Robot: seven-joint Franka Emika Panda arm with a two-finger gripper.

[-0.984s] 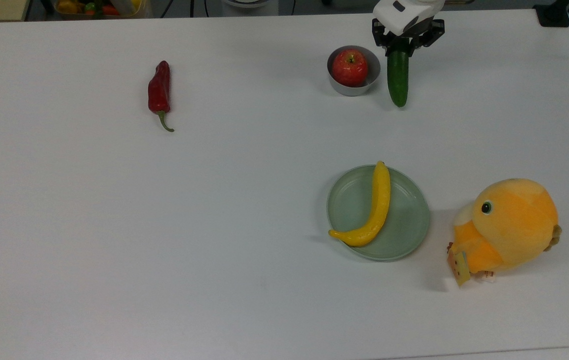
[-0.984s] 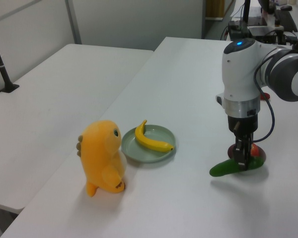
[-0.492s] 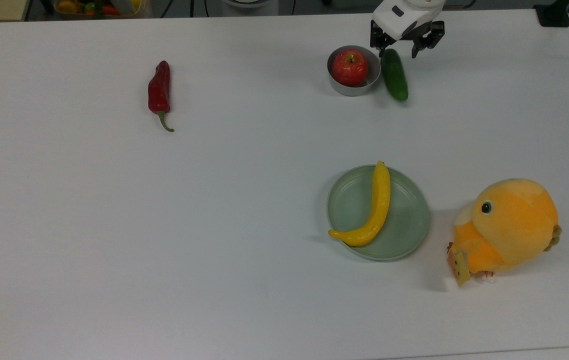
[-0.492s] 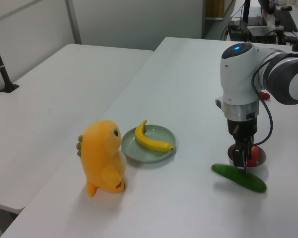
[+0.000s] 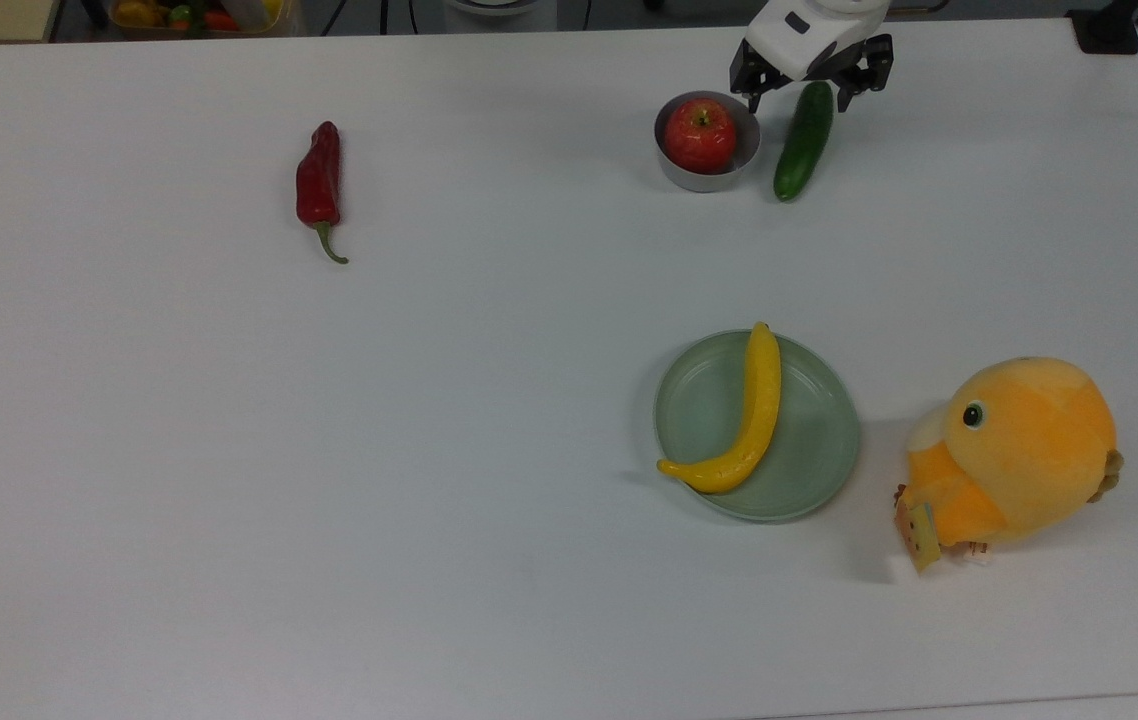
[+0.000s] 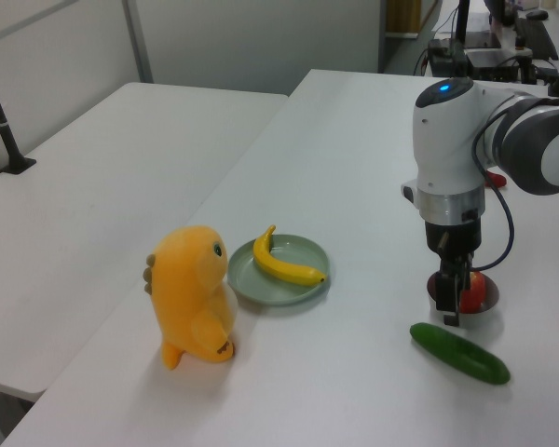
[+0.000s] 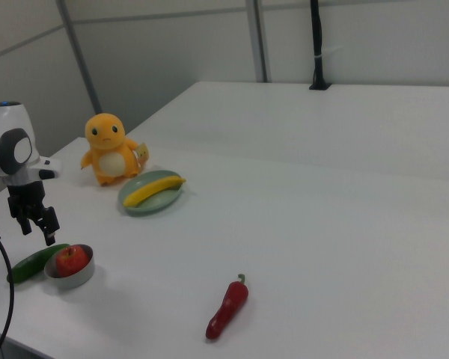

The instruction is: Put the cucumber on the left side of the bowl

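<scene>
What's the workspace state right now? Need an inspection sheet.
Surface: white table, no spills.
Job's things: cucumber lying flat beside the grey metal bowl, on the top view's right; bowl holds a red apple.
Clutter: red chili pepper; banana on pale green plate; orange plush toy.
Grippers: gripper open above the cucumber's far end, holding nothing.
Cables: black cable looped along the arm's wrist.
Surroundings: second white table; grey partition walls.

Cucumber (image 6: 459,353) lying flat on white table (image 6: 354,168), claw (image 6: 450,300) hanging open above it, empty
</scene>
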